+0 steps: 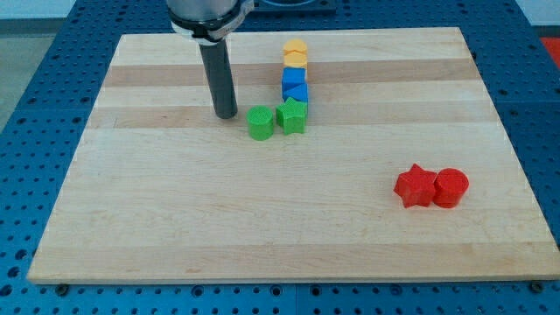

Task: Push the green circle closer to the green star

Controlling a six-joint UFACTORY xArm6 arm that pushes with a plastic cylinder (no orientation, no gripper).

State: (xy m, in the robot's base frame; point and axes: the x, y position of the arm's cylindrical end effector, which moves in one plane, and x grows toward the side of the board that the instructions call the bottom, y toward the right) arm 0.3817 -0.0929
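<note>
The green circle [260,122] lies on the wooden board, just left of the green star [292,115], with a thin gap or light contact between them. My tip [227,115] stands on the board a little to the left of the green circle, close to it but apart. The rod rises straight up to the arm at the view's top.
Above the green star, two blue blocks [295,85] and two yellow blocks [296,52] form a column toward the view's top. A red star [414,185] and a red circle [451,187] sit together at the lower right. The board [175,219] rests on a blue perforated table.
</note>
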